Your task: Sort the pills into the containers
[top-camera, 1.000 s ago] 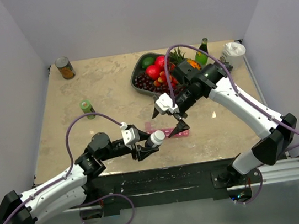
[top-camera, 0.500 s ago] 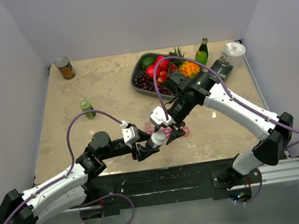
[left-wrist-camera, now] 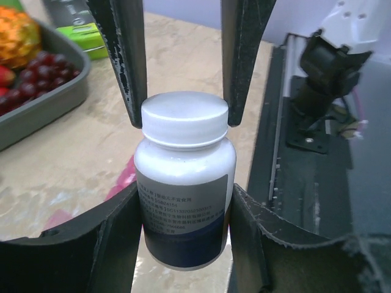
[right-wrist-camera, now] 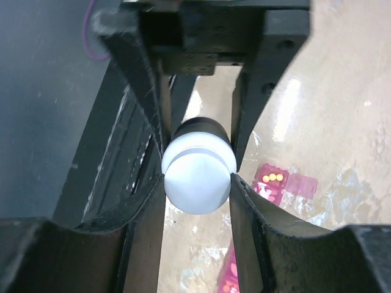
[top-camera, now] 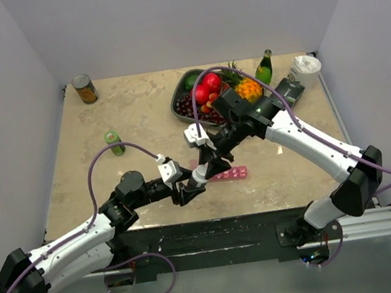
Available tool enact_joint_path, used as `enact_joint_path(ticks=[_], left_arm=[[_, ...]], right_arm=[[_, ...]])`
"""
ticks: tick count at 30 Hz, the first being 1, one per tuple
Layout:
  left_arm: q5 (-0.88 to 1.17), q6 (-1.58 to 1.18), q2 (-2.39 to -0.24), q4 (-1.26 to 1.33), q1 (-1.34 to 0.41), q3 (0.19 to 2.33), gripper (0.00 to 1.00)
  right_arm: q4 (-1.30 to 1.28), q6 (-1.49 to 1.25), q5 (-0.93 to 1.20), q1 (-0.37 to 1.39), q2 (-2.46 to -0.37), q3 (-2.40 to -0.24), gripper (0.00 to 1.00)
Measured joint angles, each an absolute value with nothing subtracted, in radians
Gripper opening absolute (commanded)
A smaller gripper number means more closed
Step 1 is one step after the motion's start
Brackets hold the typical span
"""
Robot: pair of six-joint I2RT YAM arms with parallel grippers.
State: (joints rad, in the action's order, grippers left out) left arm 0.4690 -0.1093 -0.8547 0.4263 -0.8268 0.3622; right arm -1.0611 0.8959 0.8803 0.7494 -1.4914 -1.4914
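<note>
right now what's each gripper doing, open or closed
Left gripper: closed on the small white plastic pill bottle, around its body.
Right gripper: fingers closed on that bottle's white ribbed cap.

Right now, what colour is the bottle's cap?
White; the cap shows best in the left wrist view.
</note>
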Motion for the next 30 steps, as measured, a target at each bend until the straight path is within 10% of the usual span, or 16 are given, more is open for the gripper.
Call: enact_joint_path(ticks=[7,10,11,15,30], left_arm=[[0.187,-0.059,-0.925,0.464,-0.839,0.364,0.00],[0.056,-0.028,-0.995,0.463,-0.846,0.400,0.00],[0.023,-0.015,-1.026,0.449,-0.846,0.423,0.00],[-0.036,0.007,-1.049,0.471,-0.846,0.459,0.00],[0.321,-0.042,-0.836,0.397,-0.814,0.416,0.00]], right_arm=[[-0.734,0.404,0.797,0.679,-1.509,-1.392,0.31],[-0.635,0.219,0.772,0.634,-1.552,-1.383,0.55],[-0.616,0.187,0.766,0.624,-1.561,-1.383,0.78],[-0.614,0.131,0.753,0.601,-1.566,-1.382,0.99],[-1.112,1.026,0.958,0.573,-1.396,-1.517,0.99]])
